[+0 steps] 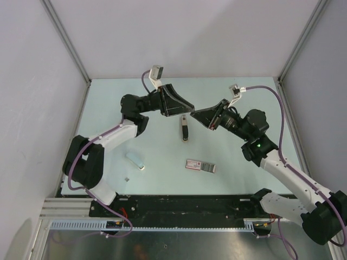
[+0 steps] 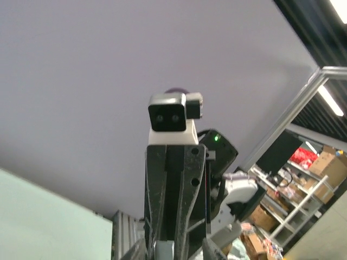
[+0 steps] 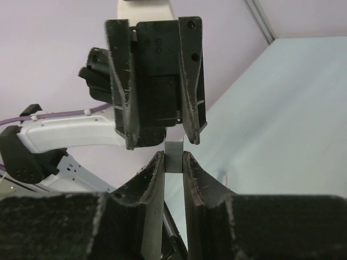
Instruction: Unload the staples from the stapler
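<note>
A short pale blue bar with a whitish end lies on the table at the front left, with a tiny silvery bit (image 1: pixel 126 179) nearby. The slim black stapler (image 1: pixel 185 129) lies mid-table, just below both grippers. My two grippers meet tip to tip above it. My right gripper (image 1: pixel 196 113) (image 3: pixel 173 160) is shut on a small flat grey metal piece (image 3: pixel 173 156) (image 2: pixel 163 249). What that piece is I cannot tell. Facing it, my left gripper (image 1: pixel 189 107) (image 2: pixel 173 250) stands open, its fingers (image 3: pixel 120 108) apart on either side of the piece.
A pinkish-grey rectangular piece (image 1: pixel 200 166) lies on the table (image 1: pixel 244 179) in front of the stapler. White walls with metal posts (image 1: pixel 65 40) close in the table on three sides. The black base rail (image 1: pixel 184 205) runs along the near edge.
</note>
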Robot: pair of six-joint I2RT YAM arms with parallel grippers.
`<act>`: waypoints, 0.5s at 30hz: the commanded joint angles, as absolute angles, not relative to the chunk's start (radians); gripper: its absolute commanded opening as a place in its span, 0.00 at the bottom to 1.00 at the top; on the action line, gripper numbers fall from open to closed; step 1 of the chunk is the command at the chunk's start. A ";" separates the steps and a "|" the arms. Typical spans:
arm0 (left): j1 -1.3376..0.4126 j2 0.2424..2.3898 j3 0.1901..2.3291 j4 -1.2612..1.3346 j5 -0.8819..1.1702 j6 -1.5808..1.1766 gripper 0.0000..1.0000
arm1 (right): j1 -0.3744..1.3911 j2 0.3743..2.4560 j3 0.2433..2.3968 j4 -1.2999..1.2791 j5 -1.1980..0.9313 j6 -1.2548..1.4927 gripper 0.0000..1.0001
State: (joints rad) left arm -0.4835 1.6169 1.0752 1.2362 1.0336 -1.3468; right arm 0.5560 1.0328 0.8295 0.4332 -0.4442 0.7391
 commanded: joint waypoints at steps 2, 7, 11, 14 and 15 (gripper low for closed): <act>-0.445 1.545 1.132 0.946 1.102 -1.083 0.55 | 0.539 0.970 0.864 0.229 -0.391 0.662 0.17; -0.427 1.489 1.302 0.134 0.942 -0.428 0.68 | 0.521 0.925 0.867 -0.066 -0.279 0.611 0.17; -0.442 1.455 1.315 -0.183 0.778 -0.126 0.82 | 0.534 0.945 0.869 -0.307 -0.137 0.614 0.11; -0.442 1.421 1.265 -0.271 0.684 0.014 0.95 | 0.584 0.977 0.870 -0.434 -0.010 0.631 0.06; -0.442 1.409 1.244 -0.290 0.659 0.052 0.96 | 0.606 0.988 0.869 -0.468 0.039 0.642 0.04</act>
